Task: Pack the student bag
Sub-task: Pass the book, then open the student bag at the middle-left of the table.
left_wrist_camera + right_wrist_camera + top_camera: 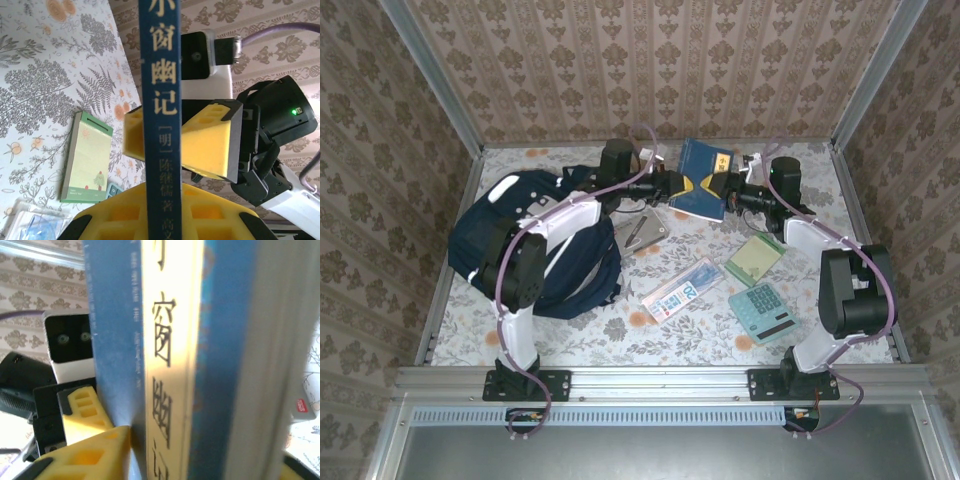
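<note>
The student bag (582, 280), navy with white patches, lies at the table's left under my left arm. A blue book (700, 165) with Chinese characters on its spine is held up at the back middle, between both grippers. My left gripper (678, 186) is shut on the book (160, 75) from the left, its yellow fingers (115, 220) pressing both covers. My right gripper (723, 186) is closing on the same book (170, 340) from the right. In the left wrist view the right gripper (172, 137) has one yellow pad on each side of the spine.
A green-yellow notepad (756, 258), a teal calculator (764, 312) and a clear pencil case (682, 288) lie at front right. A grey flat item (645, 232) lies beside the bag. The notepad (87, 155) shows below the book. Patterned walls enclose the table.
</note>
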Motion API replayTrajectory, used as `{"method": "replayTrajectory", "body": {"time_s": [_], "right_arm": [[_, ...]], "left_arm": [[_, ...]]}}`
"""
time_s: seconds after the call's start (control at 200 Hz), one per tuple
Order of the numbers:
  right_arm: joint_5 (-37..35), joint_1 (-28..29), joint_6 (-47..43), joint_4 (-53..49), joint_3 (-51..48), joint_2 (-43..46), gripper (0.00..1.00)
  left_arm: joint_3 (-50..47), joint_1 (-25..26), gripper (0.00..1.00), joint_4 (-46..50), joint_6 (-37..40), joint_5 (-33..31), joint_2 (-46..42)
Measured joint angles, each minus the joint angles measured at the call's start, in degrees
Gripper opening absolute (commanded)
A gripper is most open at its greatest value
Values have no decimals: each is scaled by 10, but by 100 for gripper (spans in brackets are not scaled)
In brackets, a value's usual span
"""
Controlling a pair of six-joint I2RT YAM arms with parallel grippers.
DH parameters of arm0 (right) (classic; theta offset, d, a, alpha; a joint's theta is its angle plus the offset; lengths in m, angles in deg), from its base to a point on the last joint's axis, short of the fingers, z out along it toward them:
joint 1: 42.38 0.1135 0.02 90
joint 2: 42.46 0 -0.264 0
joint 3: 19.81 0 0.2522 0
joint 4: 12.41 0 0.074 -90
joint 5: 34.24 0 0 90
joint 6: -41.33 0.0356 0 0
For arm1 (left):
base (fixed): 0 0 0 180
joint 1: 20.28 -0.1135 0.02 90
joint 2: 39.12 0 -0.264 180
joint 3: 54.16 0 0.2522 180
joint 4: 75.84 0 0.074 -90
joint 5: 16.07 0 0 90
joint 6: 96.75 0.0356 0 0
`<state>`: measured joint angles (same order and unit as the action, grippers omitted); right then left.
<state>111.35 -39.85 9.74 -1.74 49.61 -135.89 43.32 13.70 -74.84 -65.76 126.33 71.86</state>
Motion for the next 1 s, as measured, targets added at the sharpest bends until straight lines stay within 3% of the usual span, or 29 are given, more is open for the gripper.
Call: {"method": "replayTrajectory", "body": {"time_s": [0.085,0.21,0.3,0.61,0.775,1.0], "right_arm": [[5,0,3,0,0,5,0],[6,3,-1,-7,-1,12,0],[4,3,-3,-14,-2,15,0],[-31,14,-56,-86,-21,68,0],[-49,34,-67,-97,-44,79,0],[-65,67,-73,-106,-49,79,0]], "left_arm": [[-1,-1,0,16,8,-3,-1],[-1,-3,40,45,39,-5,-7],[-1,-6,51,90,68,-10,-19],[-27,-62,51,322,238,-108,-134],[-83,-93,48,431,315,-210,-215],[-153,-93,46,534,377,-362,-278]]}}
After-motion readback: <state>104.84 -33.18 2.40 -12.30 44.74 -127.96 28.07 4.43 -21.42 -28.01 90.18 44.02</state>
